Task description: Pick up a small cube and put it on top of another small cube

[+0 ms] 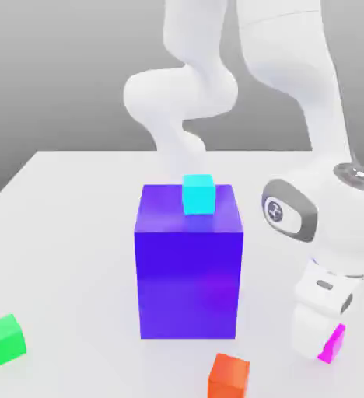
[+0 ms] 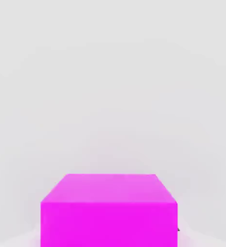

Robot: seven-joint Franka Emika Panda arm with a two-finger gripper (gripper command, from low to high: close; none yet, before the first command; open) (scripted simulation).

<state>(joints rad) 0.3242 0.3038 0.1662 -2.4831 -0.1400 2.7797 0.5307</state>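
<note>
gripper state: cannot tell | arm sitting low over magenta cube (image 1: 333, 343) at 5 o'clock on surface (image 1: 68, 233) | green cube (image 1: 4, 339) lying at 8 o'clock | cyan cube (image 1: 198, 193) resting atop blue block (image 1: 188, 272)

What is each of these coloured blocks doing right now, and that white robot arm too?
Magenta cube: on the table, mostly hidden behind the arm's hand in the exterior view.
Green cube: alone on the table, nothing on it.
Cyan cube: atop the big blue-purple block.
Orange-red cube: on the table.
Robot arm: lowered over the magenta cube.
</note>
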